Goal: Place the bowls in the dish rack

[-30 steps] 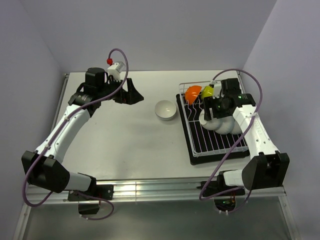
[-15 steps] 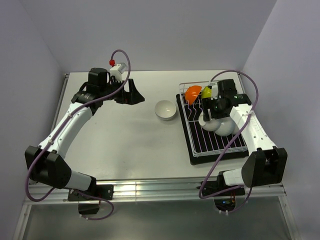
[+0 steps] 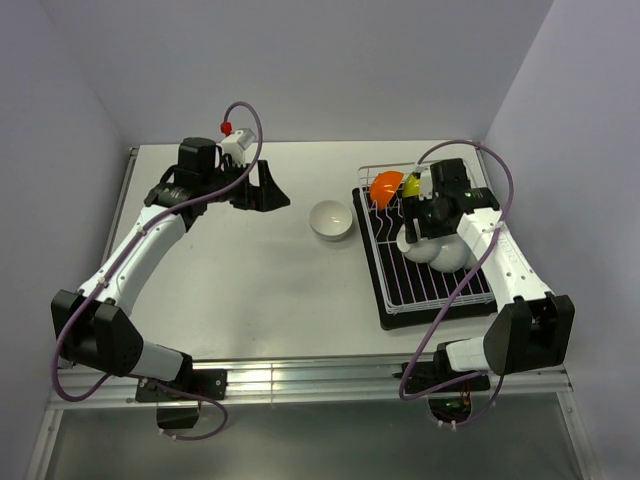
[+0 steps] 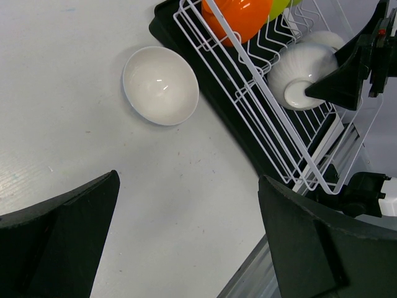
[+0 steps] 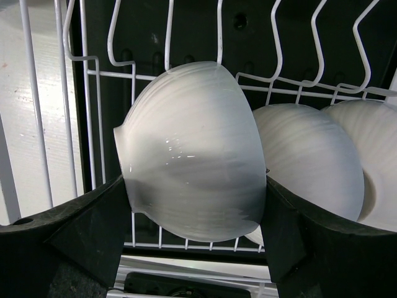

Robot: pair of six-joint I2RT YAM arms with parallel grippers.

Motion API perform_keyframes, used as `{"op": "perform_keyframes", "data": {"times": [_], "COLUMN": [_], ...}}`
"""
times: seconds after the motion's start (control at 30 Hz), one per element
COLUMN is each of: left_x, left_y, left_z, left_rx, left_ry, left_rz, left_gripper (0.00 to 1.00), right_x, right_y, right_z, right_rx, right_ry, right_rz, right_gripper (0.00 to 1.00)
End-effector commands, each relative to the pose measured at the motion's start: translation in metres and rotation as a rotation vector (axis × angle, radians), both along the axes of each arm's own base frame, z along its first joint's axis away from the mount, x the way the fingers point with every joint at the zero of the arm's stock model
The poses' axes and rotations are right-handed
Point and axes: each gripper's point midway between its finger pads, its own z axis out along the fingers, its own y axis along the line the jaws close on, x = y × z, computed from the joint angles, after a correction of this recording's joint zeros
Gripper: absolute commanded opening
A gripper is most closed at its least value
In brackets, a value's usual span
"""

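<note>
White ribbed bowl point(image 5: 192, 149) we pinch in our right gripper point(image 5: 195, 195), dish rack point(image 3: 432, 288) beyond; left gripper point(image 4: 186, 183) spread, loose bowl point(image 4: 160, 85) ahead.

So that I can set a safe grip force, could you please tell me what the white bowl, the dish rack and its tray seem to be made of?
White bowl between the right fingers: likely glazed ceramic, possibly glossy plastic; it shows sharp highlights and faint ribbing. Dish rack: white-coated metal wire, judging by its thin bent prongs. Tray: matte black, probably plastic.
</note>
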Motion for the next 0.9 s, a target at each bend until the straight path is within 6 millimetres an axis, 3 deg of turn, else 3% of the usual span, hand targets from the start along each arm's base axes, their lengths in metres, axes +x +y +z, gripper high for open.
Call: {"op": "perform_keyframes", "data": {"times": [0.0,0.13,0.27,0.4,0.53,0.67,0.87], "left_x": [-0.001,-0.001,0.001,0.002,0.003,0.003,-0.008], "left_y": [-0.004,-0.005,-0.006,-0.006,-0.007,-0.013,-0.036], "left_z": [0.008,0.007,0.007,0.007,0.005,0.007,0.012], "left_rx": [-0.017,-0.023,-0.027,-0.028,-0.032,-0.055,-0.04], "left_ry": [-0.032,-0.026,-0.02,-0.019,-0.015,-0.026,-0.119], "left_rz": [-0.022,-0.023,-0.025,-0.019,-0.018,-0.041,-0.103], "left_gripper": [1.0,0.99,1.0,0.99,0.99,1.0,1.0], "right_x": [0.007,0.004,0.001,-0.003,0.002,0.008,0.008], "right_y": [0.004,0.005,0.007,0.007,0.003,0.002,0.005], "right_z": [0.016,0.022,0.023,0.021,0.031,0.039,0.031], "right_rx": [0.008,0.018,0.037,0.047,0.045,0.042,0.042], "right_ry": [-0.072,-0.079,-0.073,-0.064,-0.108,-0.148,-0.117], "right_rz": [-0.017,-0.024,-0.046,-0.074,-0.123,-0.125,-0.104], "right_gripper": [0.09,0.1,0.0,0.0,0.0,0.0,0.0]}}
